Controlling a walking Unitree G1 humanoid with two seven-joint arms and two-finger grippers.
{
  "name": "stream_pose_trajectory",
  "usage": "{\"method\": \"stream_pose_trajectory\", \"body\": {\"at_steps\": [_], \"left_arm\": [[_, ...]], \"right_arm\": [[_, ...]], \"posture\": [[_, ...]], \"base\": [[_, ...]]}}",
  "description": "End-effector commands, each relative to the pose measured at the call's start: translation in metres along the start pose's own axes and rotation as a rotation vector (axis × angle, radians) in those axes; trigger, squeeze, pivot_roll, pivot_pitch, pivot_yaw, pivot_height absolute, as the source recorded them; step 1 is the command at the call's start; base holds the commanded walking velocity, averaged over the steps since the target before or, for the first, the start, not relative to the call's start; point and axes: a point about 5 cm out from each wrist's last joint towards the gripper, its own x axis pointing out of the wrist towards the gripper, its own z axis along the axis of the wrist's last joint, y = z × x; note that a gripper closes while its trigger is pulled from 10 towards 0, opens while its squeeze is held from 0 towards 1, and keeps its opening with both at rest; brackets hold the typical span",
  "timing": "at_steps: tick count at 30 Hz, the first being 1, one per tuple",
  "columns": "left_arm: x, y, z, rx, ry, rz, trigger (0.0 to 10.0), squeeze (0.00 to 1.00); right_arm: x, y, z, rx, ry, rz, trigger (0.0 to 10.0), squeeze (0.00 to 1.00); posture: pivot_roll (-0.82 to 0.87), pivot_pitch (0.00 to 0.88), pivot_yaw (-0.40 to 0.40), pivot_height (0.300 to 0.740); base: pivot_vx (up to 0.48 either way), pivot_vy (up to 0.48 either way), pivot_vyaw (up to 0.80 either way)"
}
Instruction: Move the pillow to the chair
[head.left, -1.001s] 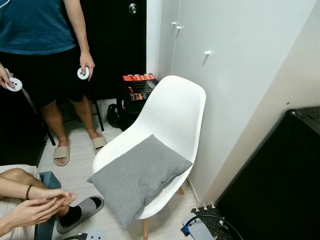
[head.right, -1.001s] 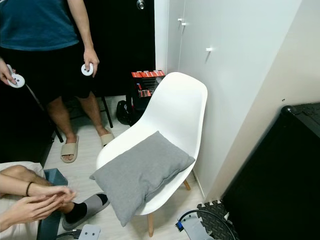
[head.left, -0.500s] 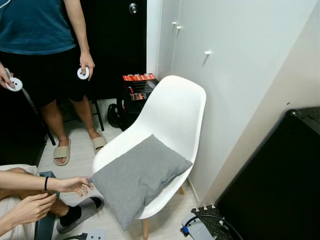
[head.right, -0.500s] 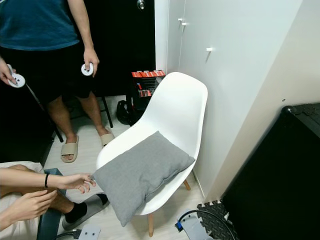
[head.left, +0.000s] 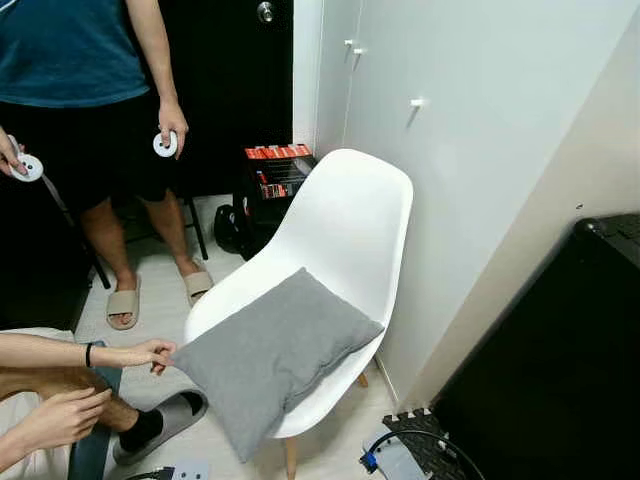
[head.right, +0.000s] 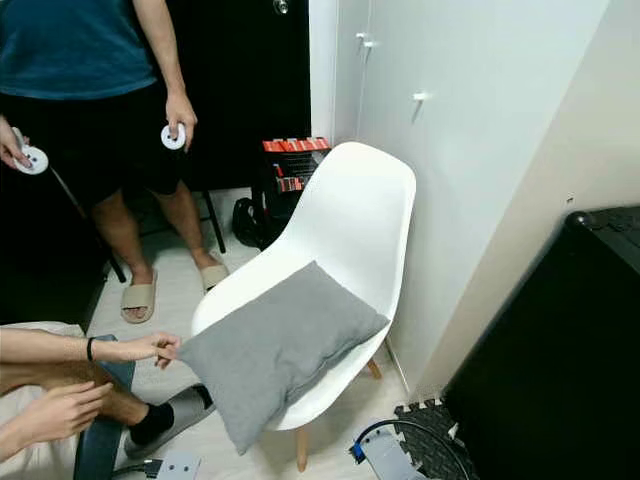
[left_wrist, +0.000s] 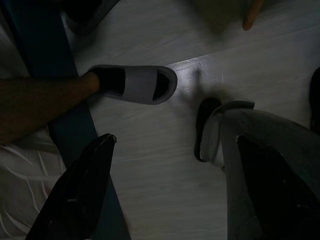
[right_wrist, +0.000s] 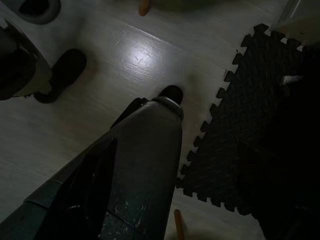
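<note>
Grey pillow (head.left: 272, 355): on white chair (head.left: 345, 225) seat, seated person's hand (head.left: 150, 353) pinching its corner; task apparently complete; left tool (left_wrist: 165, 195) and right tool (right_wrist: 172, 197) both wide, idle over floor

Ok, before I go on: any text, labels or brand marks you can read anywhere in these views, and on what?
None can be read.
The red-topped rack behind the white chair: marks on its contents, too small and blurred to read.
The grey pillow on the chair: no label visible.
The grey slipper on the floor: no brand mark visible.
</note>
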Motion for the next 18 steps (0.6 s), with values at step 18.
{"method": "stream_pose_trajectory", "body": {"at_steps": [18], "left_arm": [[-0.0036,-0.0024,-0.0181,-0.002,0.073,-0.008,10.0,0.00]], "right_arm": [[-0.0009,-0.0020,-0.0046,-0.021,0.021,0.005,10.0,0.00]], "posture": [[0.06,0.079,-0.083,0.734]], "base": [[-0.132,0.000,0.00]]}}
